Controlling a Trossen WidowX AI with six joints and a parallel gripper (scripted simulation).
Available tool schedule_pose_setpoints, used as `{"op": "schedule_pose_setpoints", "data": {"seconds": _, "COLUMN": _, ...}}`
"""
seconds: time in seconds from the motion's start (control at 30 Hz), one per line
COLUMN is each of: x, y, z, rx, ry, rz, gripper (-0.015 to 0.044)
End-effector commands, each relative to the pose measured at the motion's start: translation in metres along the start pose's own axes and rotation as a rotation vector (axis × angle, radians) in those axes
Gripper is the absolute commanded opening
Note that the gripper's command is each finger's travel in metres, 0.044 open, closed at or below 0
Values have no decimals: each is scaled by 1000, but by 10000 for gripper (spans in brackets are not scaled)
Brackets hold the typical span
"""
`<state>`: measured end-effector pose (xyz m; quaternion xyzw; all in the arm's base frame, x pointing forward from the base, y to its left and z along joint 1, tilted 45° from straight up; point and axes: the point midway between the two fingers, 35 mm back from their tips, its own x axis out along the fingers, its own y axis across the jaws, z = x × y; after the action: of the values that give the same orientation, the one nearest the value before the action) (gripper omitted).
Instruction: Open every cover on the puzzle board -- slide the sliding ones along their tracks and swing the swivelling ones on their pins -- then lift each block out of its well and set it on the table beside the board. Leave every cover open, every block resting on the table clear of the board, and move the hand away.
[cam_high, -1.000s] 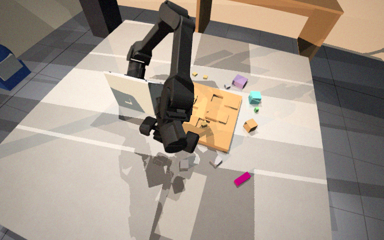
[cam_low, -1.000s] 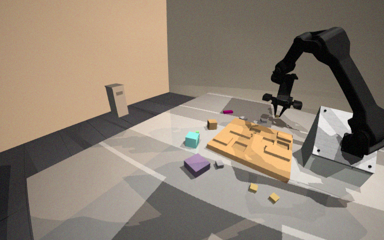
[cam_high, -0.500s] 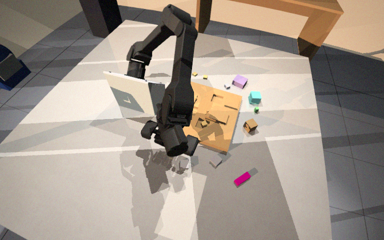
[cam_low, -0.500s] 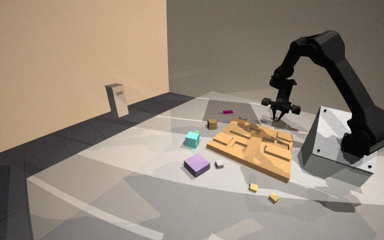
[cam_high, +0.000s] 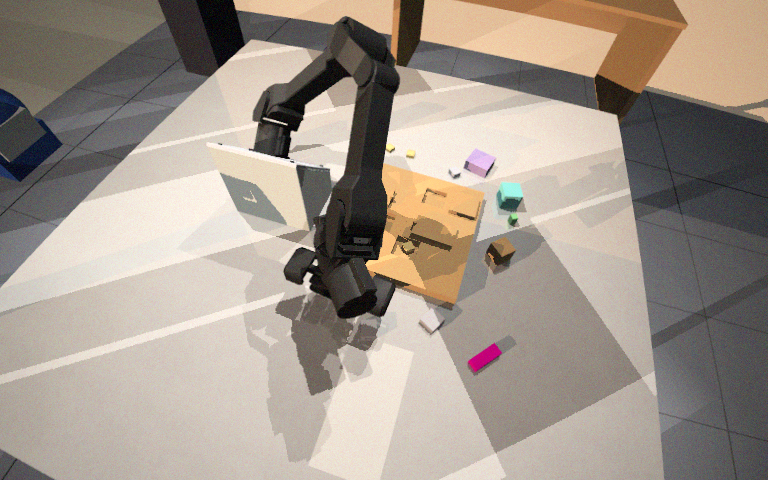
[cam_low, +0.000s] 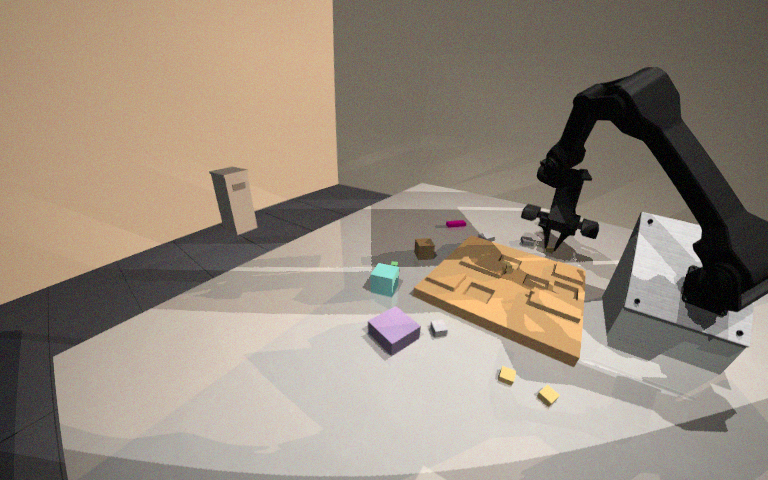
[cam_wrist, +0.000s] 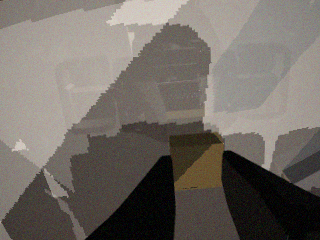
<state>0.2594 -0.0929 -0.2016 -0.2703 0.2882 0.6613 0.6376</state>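
Observation:
My gripper (cam_low: 551, 249) (cam_wrist: 196, 163) is shut on an ochre block (cam_wrist: 199, 167), low over the table past the board's edge; whether the block touches the table is unclear. The orange puzzle board (cam_high: 438, 291) (cam_low: 498, 325) is partly hidden by the arm in the top view. A small yellow piece (cam_high: 407, 247) (cam_low: 508, 267) shows in a recess of the board. On the table are a purple block (cam_high: 480, 163) (cam_low: 393, 328), a teal block (cam_high: 509, 195) (cam_low: 384, 279), a brown block (cam_high: 501, 250) (cam_low: 424, 249), a green block (cam_high: 513, 218) (cam_low: 394, 263) and a magenta block (cam_high: 484, 357) (cam_low: 455, 223).
Two yellow blocks (cam_low: 506, 375) and a small grey block (cam_high: 454, 172) (cam_low: 438, 328) lie by one board side. A pale grey block (cam_high: 431, 320) lies off a corner. Another grey block (cam_low: 527, 241) lies close to the gripper. The metal arm base (cam_low: 673, 271) stands beside the board.

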Motion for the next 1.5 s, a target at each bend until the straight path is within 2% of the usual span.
{"op": "schedule_pose_setpoints", "data": {"seconds": 0.0, "x": 11, "y": 4, "z": 3, "rx": 8, "ry": -11, "rz": 5, "gripper": 80}}
{"op": "schedule_pose_setpoints", "data": {"seconds": 0.23, "x": 12, "y": 4, "z": 3, "rx": 8, "ry": -11, "rz": 5, "gripper": 80}}
{"op": "schedule_pose_setpoints", "data": {"seconds": 0.7, "x": 7, "y": 2, "z": 1, "rx": 1, "ry": -4, "rz": 4, "gripper": 440}}
{"op": "schedule_pose_setpoints", "data": {"seconds": 1.47, "x": -66, "y": 3, "z": 1, "rx": 9, "ry": -7, "rz": 6, "gripper": 440}}
